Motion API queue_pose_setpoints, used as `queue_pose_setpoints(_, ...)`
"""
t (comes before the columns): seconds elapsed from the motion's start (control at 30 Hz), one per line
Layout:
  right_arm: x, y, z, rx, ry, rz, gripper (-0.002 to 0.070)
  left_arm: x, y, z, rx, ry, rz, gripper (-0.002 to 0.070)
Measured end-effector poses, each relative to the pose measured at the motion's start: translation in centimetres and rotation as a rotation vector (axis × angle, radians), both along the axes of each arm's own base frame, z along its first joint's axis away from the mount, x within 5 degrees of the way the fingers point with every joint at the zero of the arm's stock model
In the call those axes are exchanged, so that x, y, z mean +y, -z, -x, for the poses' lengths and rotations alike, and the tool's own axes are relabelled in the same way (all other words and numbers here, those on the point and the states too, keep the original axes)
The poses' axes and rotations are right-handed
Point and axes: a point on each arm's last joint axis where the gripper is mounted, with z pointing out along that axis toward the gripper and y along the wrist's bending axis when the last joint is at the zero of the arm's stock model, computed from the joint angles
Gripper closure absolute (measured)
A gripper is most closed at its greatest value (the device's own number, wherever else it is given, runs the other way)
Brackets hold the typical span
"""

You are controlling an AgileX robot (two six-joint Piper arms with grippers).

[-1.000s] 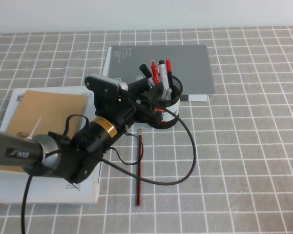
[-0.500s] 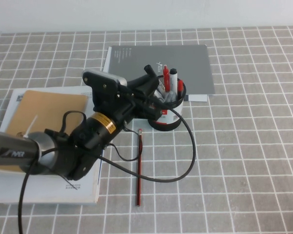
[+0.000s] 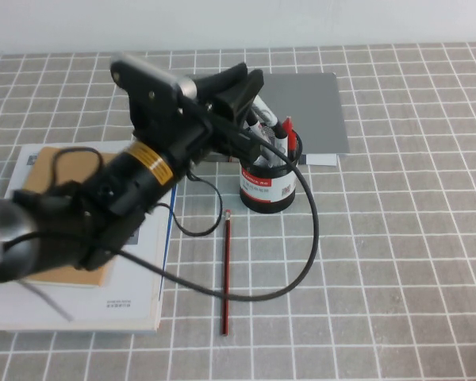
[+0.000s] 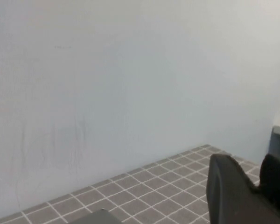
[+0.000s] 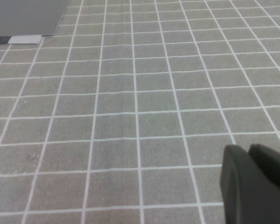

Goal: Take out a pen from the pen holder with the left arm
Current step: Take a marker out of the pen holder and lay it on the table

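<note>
Currently, left gripper (image 3: 252, 74) hovers above pen holder (image 3: 266, 189), grip state indeterminable; right gripper (image 5: 250, 149) closed, low over tiled table (image 5: 130, 116).

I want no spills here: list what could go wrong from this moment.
The left gripper hangs over the pen holder; its crowded pens could catch and tip it. The cable drapes past the holder and crosses the red pencil; a lift may drag either. The right gripper, over the tiled table, adds no risk.
</note>
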Motion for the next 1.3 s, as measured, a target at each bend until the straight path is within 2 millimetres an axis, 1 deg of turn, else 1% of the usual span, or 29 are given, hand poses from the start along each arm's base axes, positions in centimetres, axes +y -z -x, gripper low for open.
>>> queue_pose_setpoints(0.13,0.0,0.0,0.0,0.0,0.0,0.0,0.0689,0.9,-3.0,1.6,-0.001,-0.007,-0.112,0.0571)
queue_pose_setpoints(0.2,0.0,0.0,0.0,0.0,0.0,0.0,0.0689,1.6,-4.3,2.5,0.045,-0.028,-0.161,0.0571)
queue_pose_setpoints(0.27,0.0,0.0,0.0,0.0,0.0,0.0,0.0689,2.5,-5.3,3.2,0.119,-0.067,-0.207,0.0571)
queue_pose_setpoints(0.33,0.0,0.0,0.0,0.0,0.0,0.0,0.0689,3.5,-6.6,3.8,0.206,-0.126,-0.214,0.0571)
queue_pose_setpoints(0.43,0.0,0.0,0.0,0.0,0.0,0.0,0.0689,5.5,-8.4,4.4,0.37,-0.28,-0.21,0.0571)
queue_pose_setpoints(0.53,0.0,0.0,0.0,0.0,0.0,0.0,0.0689,6.6,-8.8,4.7,0.51,-0.387,-0.232,0.0571)
queue_pose_setpoints(0.6,0.0,0.0,0.0,0.0,0.0,0.0,0.0689,7.0,-8.4,5.0,0.61,-0.419,-0.299,0.0571)
queue_pose_setpoints(0.73,0.0,0.0,0.0,0.0,0.0,0.0,0.0689,6.8,-6.5,5.2,0.814,-0.352,-0.406,0.0571)
queue_pose_setpoints(0.9,0.0,0.0,0.0,0.0,0.0,0.0,0.0689,6.6,-3.1,4.0,1.015,-0.219,-0.48,0.0571)
queue_pose_setpoints(1.0,0.0,0.0,0.0,0.0,0.0,0.0,0.0689,6.0,-1.4,3.4,1.098,-0.112,-0.474,0.0571)
queue_pose_setpoints(1.07,0.0,0.0,0.0,0.0,0.0,0.0,0.0689,5.4,-0.4,2.7,1.133,-0.049,-0.458,0.0571)
queue_pose_setpoints(1.17,0.0,0.0,0.0,0.0,0.0,0.0,0.0689,4.7,0.6,1.2,1.148,-0.003,-0.444,0.0571)
queue_pose_setpoints(1.3,0.0,0.0,0.0,0.0,0.0,0.0,0.0689,4.5,1.8,-1.4,1.184,0.016,-0.43,0.0571)
